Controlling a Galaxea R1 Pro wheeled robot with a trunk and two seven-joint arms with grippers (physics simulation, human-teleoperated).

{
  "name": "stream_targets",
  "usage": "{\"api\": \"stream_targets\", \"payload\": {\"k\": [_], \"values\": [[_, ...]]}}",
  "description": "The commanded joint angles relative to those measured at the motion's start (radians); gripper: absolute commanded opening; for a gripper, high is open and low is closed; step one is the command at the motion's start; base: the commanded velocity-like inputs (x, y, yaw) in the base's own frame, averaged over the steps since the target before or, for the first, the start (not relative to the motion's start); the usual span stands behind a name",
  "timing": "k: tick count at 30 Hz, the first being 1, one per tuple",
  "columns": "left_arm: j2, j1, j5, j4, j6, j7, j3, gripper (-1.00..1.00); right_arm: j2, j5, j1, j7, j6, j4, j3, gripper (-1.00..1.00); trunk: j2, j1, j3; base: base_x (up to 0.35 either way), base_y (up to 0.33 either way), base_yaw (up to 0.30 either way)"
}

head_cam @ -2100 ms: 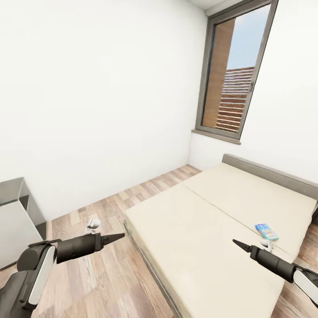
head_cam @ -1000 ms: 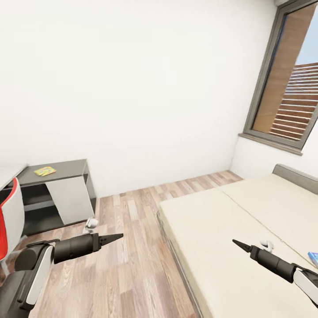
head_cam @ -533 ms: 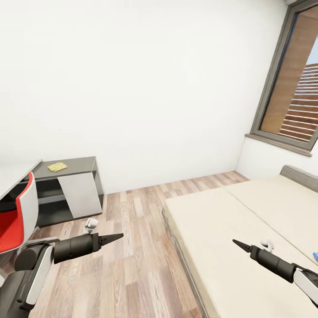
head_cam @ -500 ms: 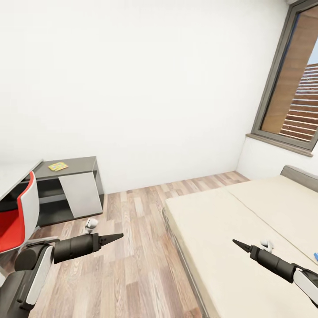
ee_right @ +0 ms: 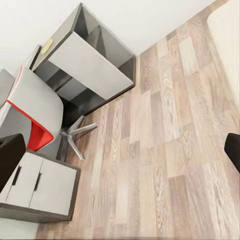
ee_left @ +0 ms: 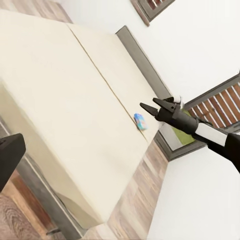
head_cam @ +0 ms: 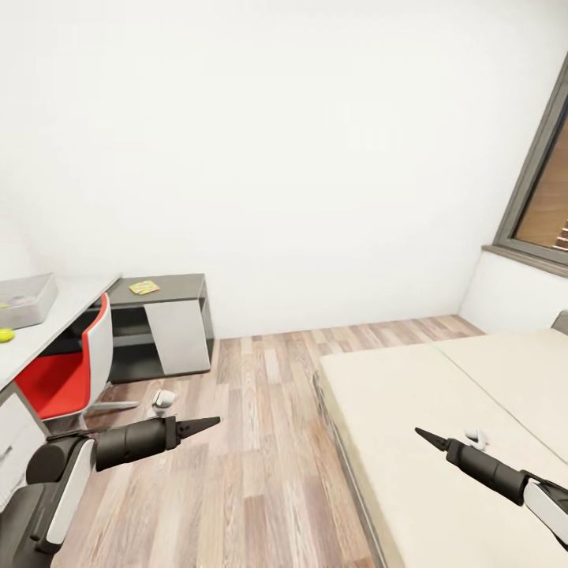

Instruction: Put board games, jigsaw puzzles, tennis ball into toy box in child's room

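The table (head_cam: 75,302) runs along the left, with the light grey toy box (head_cam: 30,303) at its far left. A small yellow-green tennis ball (head_cam: 6,335) lies in front of the box. One multicoloured jigsaw puzzle (head_cam: 144,287) rests on the lower dark grey section; it is also in the right wrist view (ee_right: 47,47). A blue board game (ee_left: 140,121) lies near the far edge of the bed (ee_left: 60,95). My left gripper (head_cam: 209,423) hangs open over the floor. My right gripper (head_cam: 424,434) is open over the bed (head_cam: 410,442), holding nothing; the left wrist view catches it too (ee_left: 150,104).
A red and white swivel chair (head_cam: 69,371) stands tucked at the desk. Wood-plank floor (head_cam: 260,442) lies between the desk and the bed. A white wall closes the back, and a grey-framed window (head_cam: 544,205) is at the right.
The camera has swung left: the desk, chair, toy box and ball have come into view, while the window and bed slid right. Both arms hold the same pose.
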Motion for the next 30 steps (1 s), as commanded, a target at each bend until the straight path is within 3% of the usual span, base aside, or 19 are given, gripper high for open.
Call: {"api": "stream_targets", "payload": {"k": [1, 10, 30], "values": [[0.0, -0.001, -0.001, 0.0, 0.004, -0.004, 0.0, 1.0, -0.001, -0.011, -0.001, 0.001, 0.009, 0.0, 0.004, 1.0, -0.002, 0.0, -0.002, -0.123, -0.09, 0.292], [0.0, -0.001, -0.001, 0.0, 0.004, -0.004, 0.0, 1.0, -0.001, -0.011, -0.001, 0.002, 0.009, 0.002, 0.003, 1.0, -0.002, 0.0, -0.002, -0.114, -0.021, 0.221], [0.0, -0.001, 0.0, 0.0, 0.004, -0.004, 0.0, 1.0, 0.002, -0.013, -0.001, -0.001, -0.008, 0.006, 0.001, 1.0, -0.002, 0.0, -0.002, -0.043, -0.001, 0.01]]}}
